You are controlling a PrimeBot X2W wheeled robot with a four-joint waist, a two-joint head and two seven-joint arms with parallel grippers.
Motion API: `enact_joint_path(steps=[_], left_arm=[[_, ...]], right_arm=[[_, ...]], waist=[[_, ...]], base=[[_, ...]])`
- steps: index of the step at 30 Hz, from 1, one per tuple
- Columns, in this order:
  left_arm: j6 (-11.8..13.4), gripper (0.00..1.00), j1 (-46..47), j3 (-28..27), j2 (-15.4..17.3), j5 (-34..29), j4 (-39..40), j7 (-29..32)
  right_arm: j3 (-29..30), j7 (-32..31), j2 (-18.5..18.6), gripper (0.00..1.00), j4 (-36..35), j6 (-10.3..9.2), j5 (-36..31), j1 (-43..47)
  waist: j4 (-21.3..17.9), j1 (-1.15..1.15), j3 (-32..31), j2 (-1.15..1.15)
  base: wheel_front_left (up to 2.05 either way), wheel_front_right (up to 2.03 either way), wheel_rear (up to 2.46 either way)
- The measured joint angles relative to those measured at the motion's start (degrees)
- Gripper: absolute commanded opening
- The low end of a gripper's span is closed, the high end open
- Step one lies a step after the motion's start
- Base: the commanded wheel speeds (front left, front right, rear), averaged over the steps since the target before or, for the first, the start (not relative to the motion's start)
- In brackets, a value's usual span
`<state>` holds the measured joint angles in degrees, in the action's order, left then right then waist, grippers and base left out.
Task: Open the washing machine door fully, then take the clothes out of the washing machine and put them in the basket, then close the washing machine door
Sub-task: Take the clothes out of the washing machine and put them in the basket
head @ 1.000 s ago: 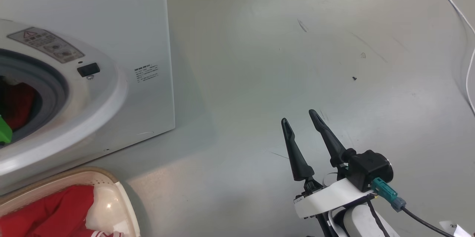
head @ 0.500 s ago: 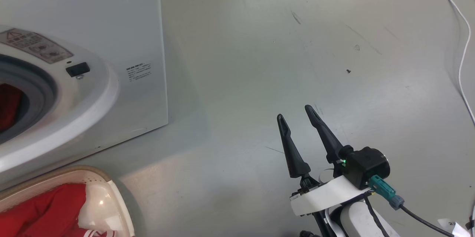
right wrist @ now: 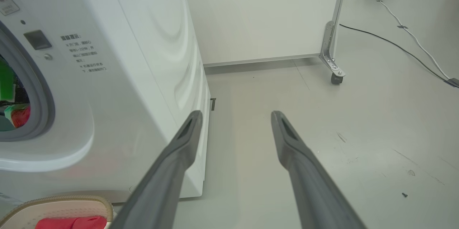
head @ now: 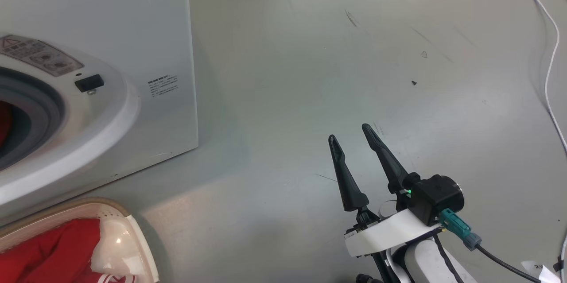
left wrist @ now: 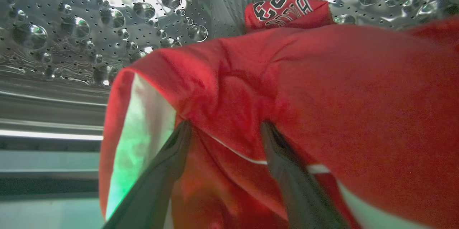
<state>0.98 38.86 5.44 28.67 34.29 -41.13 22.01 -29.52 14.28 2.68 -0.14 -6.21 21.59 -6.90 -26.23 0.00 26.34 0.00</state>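
L gripper (left wrist: 226, 125) was inside washing machine (head: 133, 30), jaws spread astride a fold of the clothes (left wrist: 322, 78), nothing pinched. Fabric looked soft, light, floppy; I'd pinch that bunched ridge. R gripper (head: 349, 132) splayed, empty, off right.

Right gripper (head: 349, 132) long, dark, tapered, white wrist collar (head: 390, 232), black block (head: 436, 199), teal plug (head: 456, 225), seemingly green light (head: 409, 192)

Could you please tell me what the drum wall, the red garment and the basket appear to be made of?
Drum wall: likely polished stainless steel, mirror-bright, dimpled and perforated.
Red garment: soft fabric, matte and creased, with white trim.
Basket: probably glossy cream plastic, with a highlight on its wall; the brown rim looks woven.
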Motion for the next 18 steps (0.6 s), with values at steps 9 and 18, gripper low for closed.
enact_joint_path(steps=[9, 18], left_arm=[[-1.1, 0.0, 1.37, 0.68, -1.68, 0.75, -1.58, 0.34], [-3.16, 0.0, 1.46, 0.83, -2.48, 0.78, -2.96, -2.66]], right_arm=[[0.37, 0.0, 0.0, 1.0, 0.01, -0.45, -0.02, -0.42], [1.1, 0.0, 0.0, 1.0, 0.38, -0.51, -0.11, -0.87]], waist=[[0.87, 0.0, -0.34, 0.0], [2.2, 0.0, -1.65, 0.0]], base=[[0.0, 0.0, 0.0], [0.0, 0.0, 0.0]])
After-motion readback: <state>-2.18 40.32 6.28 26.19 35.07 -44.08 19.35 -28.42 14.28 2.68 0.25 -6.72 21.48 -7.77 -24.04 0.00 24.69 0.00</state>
